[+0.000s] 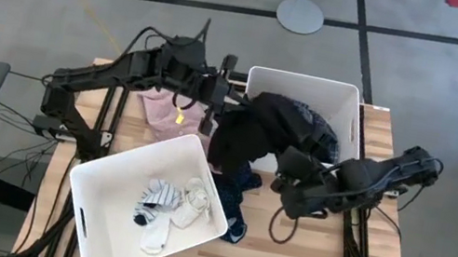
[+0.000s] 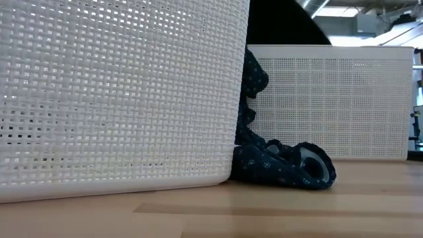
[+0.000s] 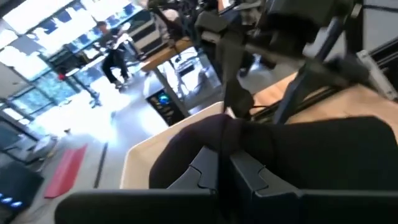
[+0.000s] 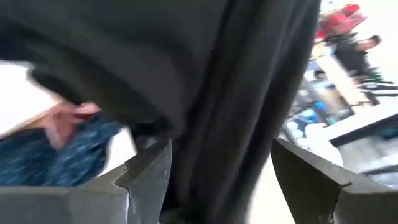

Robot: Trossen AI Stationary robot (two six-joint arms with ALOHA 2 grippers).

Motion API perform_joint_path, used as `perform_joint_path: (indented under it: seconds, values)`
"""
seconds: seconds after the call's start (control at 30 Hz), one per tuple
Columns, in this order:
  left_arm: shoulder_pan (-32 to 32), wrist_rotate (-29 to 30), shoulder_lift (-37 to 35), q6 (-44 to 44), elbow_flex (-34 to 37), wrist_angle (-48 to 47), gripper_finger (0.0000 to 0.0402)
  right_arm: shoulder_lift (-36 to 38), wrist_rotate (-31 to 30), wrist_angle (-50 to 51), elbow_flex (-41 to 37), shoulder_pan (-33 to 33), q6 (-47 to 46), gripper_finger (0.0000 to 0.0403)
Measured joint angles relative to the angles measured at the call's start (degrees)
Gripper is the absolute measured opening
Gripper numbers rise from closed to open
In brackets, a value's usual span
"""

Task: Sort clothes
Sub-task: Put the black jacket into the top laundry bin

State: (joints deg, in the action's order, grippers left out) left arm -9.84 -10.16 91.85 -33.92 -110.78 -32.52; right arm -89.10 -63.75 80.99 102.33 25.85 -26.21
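I saw large black garment (image 1: 252,133) lifted over table middle, draped to far bin (image 1: 348,98) rim; left gripper (image 1: 210,111) pinched tight on its edge, right gripper (image 1: 288,179) spread apart, cloth hanging between fingers. Dark blue patterned piece (image 1: 234,196) lay beside near bin (image 1: 94,195) holding socks (image 1: 166,204); pink garment (image 1: 161,109) sat under left arm

From above we see even, soft daylight with faint shadows; at table height the near white bin (image 2: 119,92) sits sharp, with glare high at the right; both wrist views are motion-blurred, the black garment (image 4: 205,74) dim and smeared, bright windows washing out behind it.
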Motion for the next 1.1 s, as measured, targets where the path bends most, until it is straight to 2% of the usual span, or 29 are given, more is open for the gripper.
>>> perform_joint_path:
  seconds: [0.17, 0.27, 0.33, 0.47, 0.53, 0.67, 0.97, 1.03, 1.1]
  values:
    - [0.3, -1.6, 1.9, 0.7, -3.0, -3.3, 0.0001, -0.1, -10.4, -2.1, -4.3, -1.0, 0.8, 0.029]
    - [0.4, -1.6, 2.0, 0.7, -3.1, -4.6, 0.0001, 0.0, -13.0, -3.1, -5.3, -2.0, 0.8, 0.029]
    - [0.4, -1.7, 2.0, 0.5, -3.1, -4.9, 0.0001, 0.0, -12.0, -5.2, -5.8, -3.0, 1.6, 0.029]
    - [0.4, -2.3, 2.0, 0.3, -3.1, -4.1, 0.0001, 0.0, -2.6, -15.7, -7.8, -4.9, 10.9, 0.029]
    - [0.4, -3.2, 2.0, -0.1, -3.1, -3.9, 0.0001, 0.0, -0.3, -22.0, -9.0, -5.4, 15.7, 0.029]
    - [0.4, -6.0, 2.0, -0.3, -3.1, -4.2, 0.0001, -0.1, -0.3, -32.9, -11.1, -6.9, 23.9, 0.029]
    - [1.4, -9.5, 2.0, 0.2, -3.1, -6.3, 0.0002, 0.0, -1.2, -40.4, -11.1, -14.5, 26.1, 0.0289]
    - [1.6, -9.6, 2.0, 0.0, -3.1, -7.2, 0.0002, 0.0, -0.5, -42.4, -11.1, -15.5, 27.9, 0.0279]
    - [1.6, -9.8, 2.0, -0.2, -3.1, -8.3, 0.0002, 0.0, -0.5, -44.4, -11.1, -16.0, 30.0, 0.025]
